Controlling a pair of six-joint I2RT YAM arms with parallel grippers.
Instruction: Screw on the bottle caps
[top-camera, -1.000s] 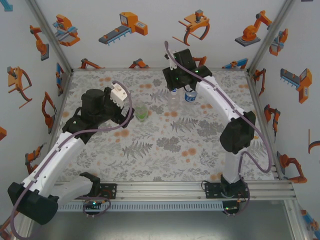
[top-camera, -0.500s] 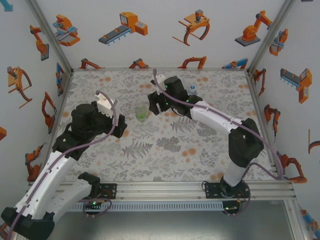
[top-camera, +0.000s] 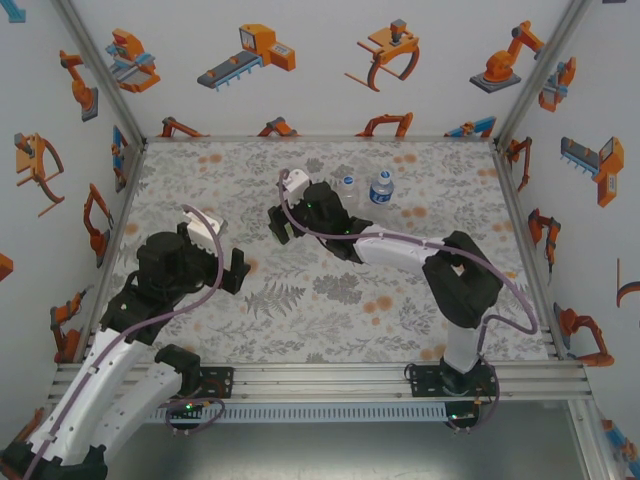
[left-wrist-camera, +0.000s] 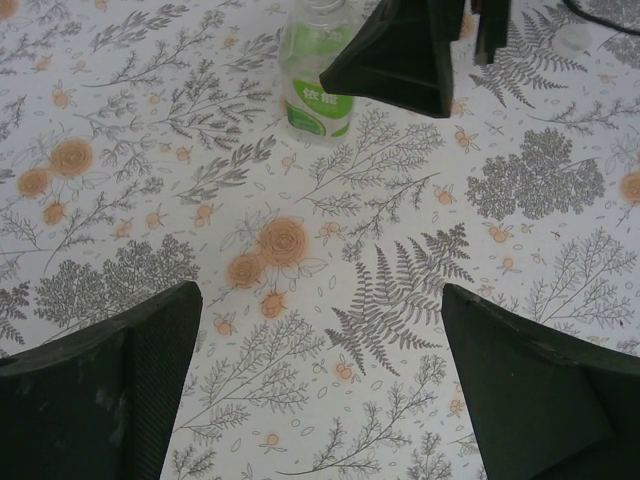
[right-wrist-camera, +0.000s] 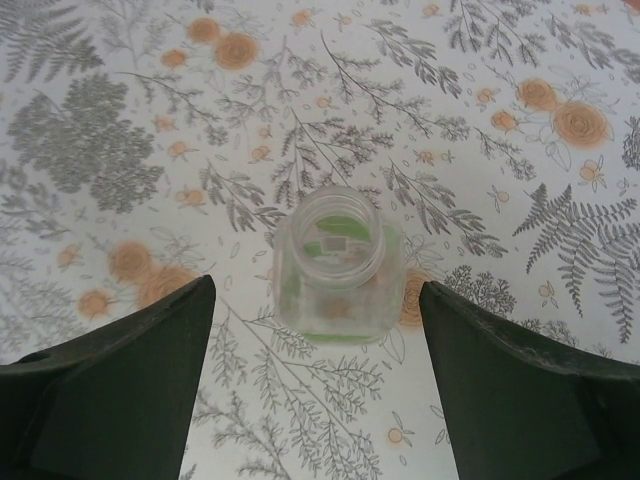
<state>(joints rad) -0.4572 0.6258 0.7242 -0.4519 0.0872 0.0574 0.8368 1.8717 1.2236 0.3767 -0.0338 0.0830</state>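
Table (top-camera: 330, 300): flowery cloth, with three bottles standing on it.
Left tool (left-wrist-camera: 320, 295): wide open and holding nothing. It is high over bare table, and the green bottle (left-wrist-camera: 318, 80) is well ahead of it.
Right tool (right-wrist-camera: 315, 290): open too, and empty. It hangs right above the green bottle.
Green bottle: upright near the middle of the table. Its open mouth lies below and between the right tool's two fingers (right-wrist-camera: 120, 390), touching neither. It has no cap on.
Clear bottle (top-camera: 347, 188) and blue-label bottle (top-camera: 380, 192): side by side at the far end, away from both tools.
Caps (top-camera: 381, 177): the two far bottles look topped, but they are too small for you to be sure.
Job: I think the green bottle is the one left. You need a cap first, and neither tool has one.
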